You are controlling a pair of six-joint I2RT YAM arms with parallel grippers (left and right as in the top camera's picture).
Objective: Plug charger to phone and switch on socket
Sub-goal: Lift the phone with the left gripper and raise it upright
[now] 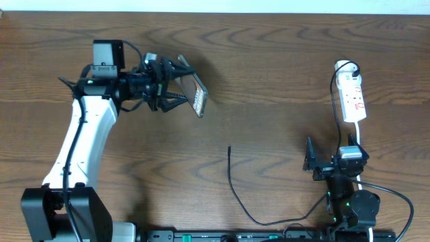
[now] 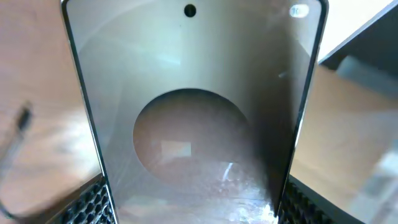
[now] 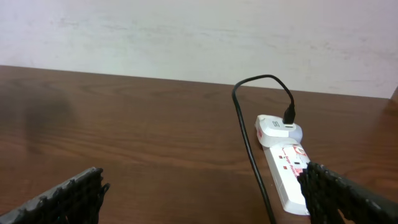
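Observation:
My left gripper (image 1: 176, 86) is shut on the phone (image 1: 198, 96) and holds it above the table at the upper left. In the left wrist view the phone (image 2: 193, 112) fills the frame between my fingers, its glossy face showing a darker oval. The charger cable (image 1: 235, 191) lies on the table at centre, its plug tip (image 1: 229, 148) pointing away from me, free. The white socket strip (image 1: 353, 97) lies at the right with a white plug at its far end; it also shows in the right wrist view (image 3: 287, 171). My right gripper (image 1: 327, 165) is open and empty, below the strip.
The charger cable (image 3: 249, 143) runs along the left side of the socket to its plug. A pale wall stands past the table's far edge (image 3: 124, 73). Bare wooden tabletop (image 1: 282, 81) lies between the phone and the socket.

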